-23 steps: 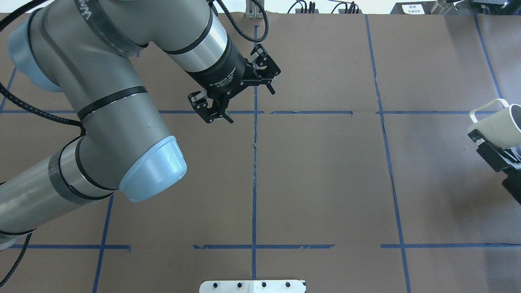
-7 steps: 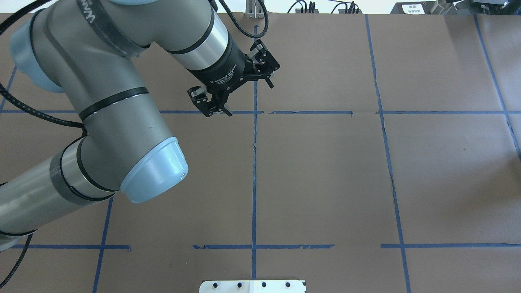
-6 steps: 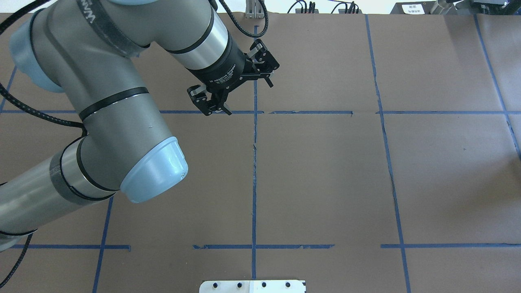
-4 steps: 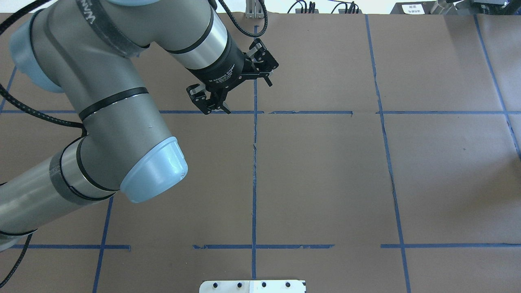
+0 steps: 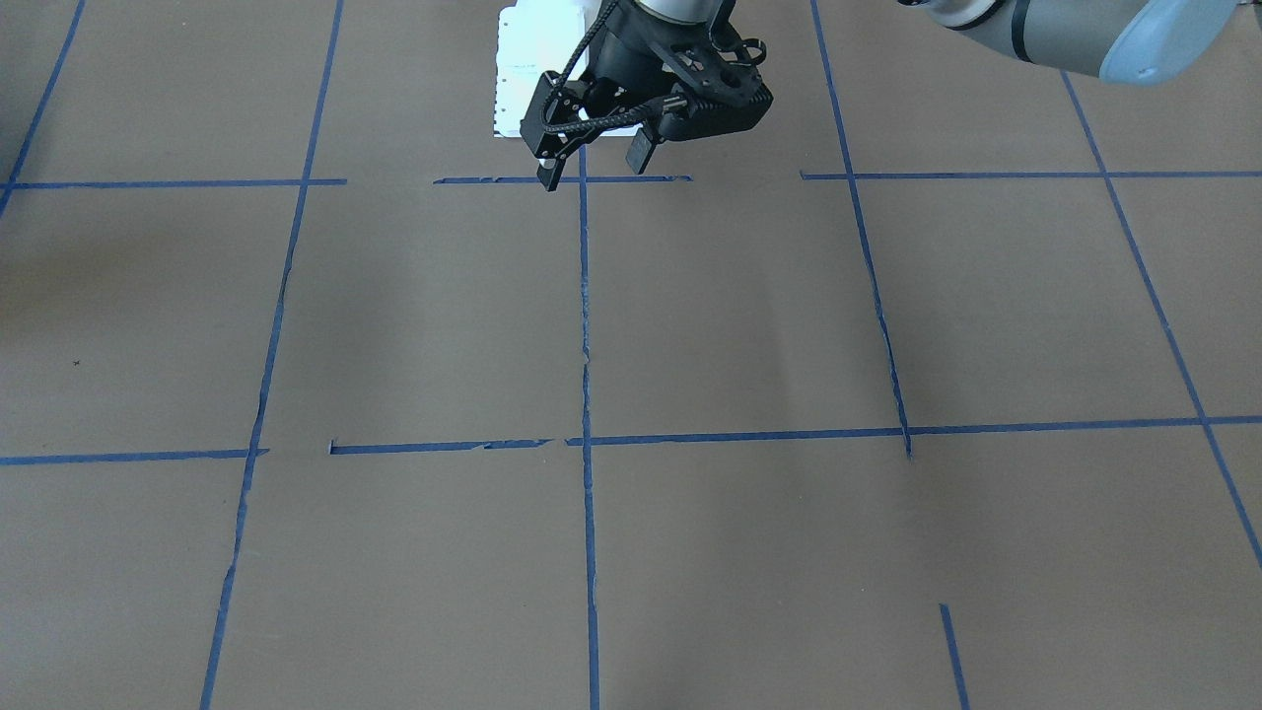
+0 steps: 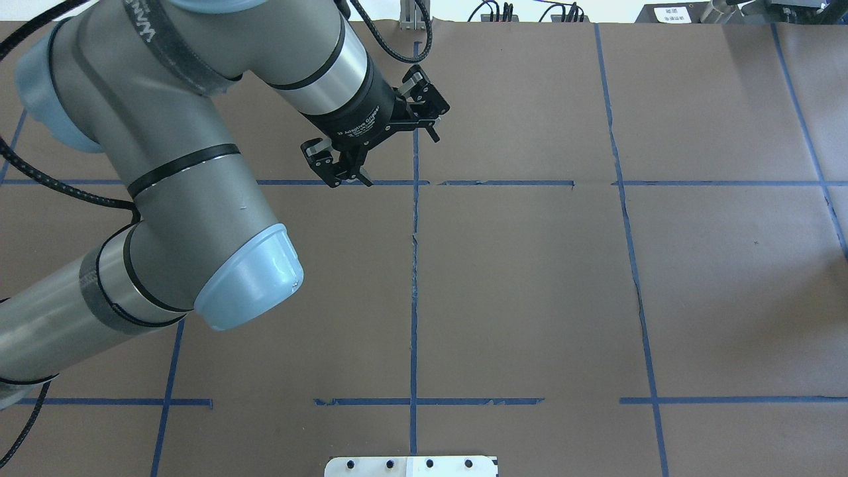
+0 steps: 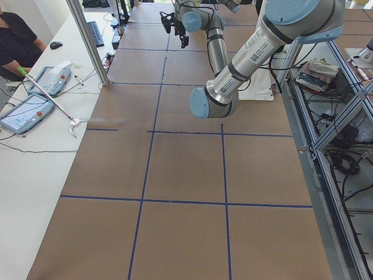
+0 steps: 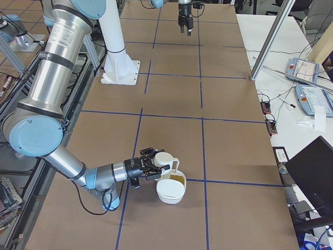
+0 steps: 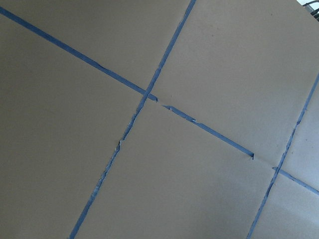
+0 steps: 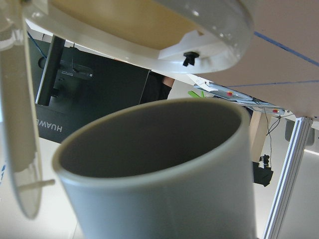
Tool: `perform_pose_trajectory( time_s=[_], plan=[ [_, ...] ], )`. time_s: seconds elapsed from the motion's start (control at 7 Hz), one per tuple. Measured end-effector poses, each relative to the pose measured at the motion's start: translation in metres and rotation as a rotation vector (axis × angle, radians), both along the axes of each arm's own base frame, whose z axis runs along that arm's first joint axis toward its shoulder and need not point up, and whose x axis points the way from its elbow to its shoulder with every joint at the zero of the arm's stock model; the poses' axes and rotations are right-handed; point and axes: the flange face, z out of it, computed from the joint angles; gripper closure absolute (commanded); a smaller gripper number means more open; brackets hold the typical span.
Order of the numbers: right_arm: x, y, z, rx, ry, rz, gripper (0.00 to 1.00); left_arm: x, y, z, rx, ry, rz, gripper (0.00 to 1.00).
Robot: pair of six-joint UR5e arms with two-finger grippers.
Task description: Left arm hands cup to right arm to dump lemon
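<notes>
The cup (image 8: 165, 160) is seen at the near right hand (image 8: 154, 166), held in its grip, just beside a bowl (image 8: 170, 197). The left hand (image 6: 397, 158) is held spread and empty, well apart.

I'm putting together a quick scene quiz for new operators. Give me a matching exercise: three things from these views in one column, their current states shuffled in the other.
Things:
1. left gripper
2. cup
3. white bowl

States:
A. standing on the table
B. tipped on its side, off the table, just above the bowl
C. open and empty, above a crossing of blue tape lines

Pairs: 1-C, 2-B, 3-A
</notes>
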Motion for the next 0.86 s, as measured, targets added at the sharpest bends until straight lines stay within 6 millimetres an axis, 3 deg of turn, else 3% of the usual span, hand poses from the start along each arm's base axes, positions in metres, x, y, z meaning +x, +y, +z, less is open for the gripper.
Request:
perform_pose_trajectory(
  time_s=[0.29, 0.57, 0.71, 0.86],
  plan=[
    [-0.05, -0.037, -0.033, 0.056, 0.224, 0.02, 0.92, 0.0, -0.001, 0.004, -0.005, -0.005, 0.0, 0.0],
    [-0.092, -0.072, -0.083, 0.056, 0.408, 0.037, 0.9, 0.001, -0.001, 0.008, -0.009, -0.009, 0.001, 0.0],
    [-0.117, -0.092, -0.124, 0.05, 0.547, 0.046, 0.79, 0.001, -0.001, 0.009, -0.01, -0.009, 0.002, 0.0],
    [-0.141, -0.111, -0.174, 0.037, 0.696, 0.044, 0.81, 0.001, -0.001, 0.009, -0.01, -0.01, 0.002, 0.0]
  ],
)
